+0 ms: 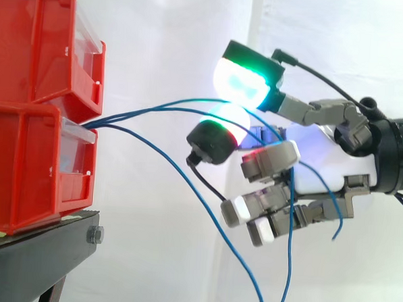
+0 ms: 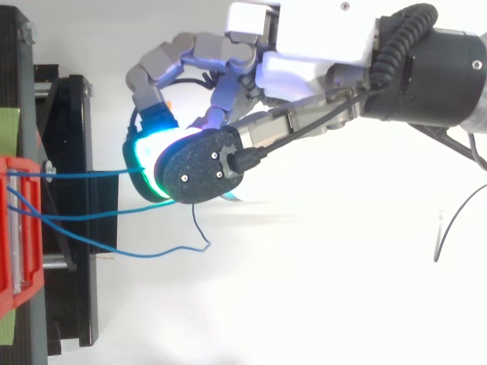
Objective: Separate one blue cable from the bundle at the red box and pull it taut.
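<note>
Two red bins (image 1: 38, 48) are stacked on a black stand (image 1: 41, 251) at the left. Several thin blue cables (image 1: 156, 108) leave the gap between the bins and run right to my hand (image 1: 322, 164). The hand is curled, and a green-glowing pad (image 1: 242, 82) closes down on a second pad (image 1: 212, 139) with the upper cable (image 2: 84, 173) caught between them. That cable runs nearly straight from the bin. Another blue cable (image 1: 205, 205) sags low and hangs down past the hand. In the top view the hand (image 2: 304, 53) sits just right of the stand (image 2: 72, 228).
A white curtain backs the scene. The red bin's edge (image 2: 15, 228) lies at the far left of the top view. A loose cable end (image 2: 202, 228) curls below the hand. A thin dark cable (image 2: 449, 220) hangs at the right.
</note>
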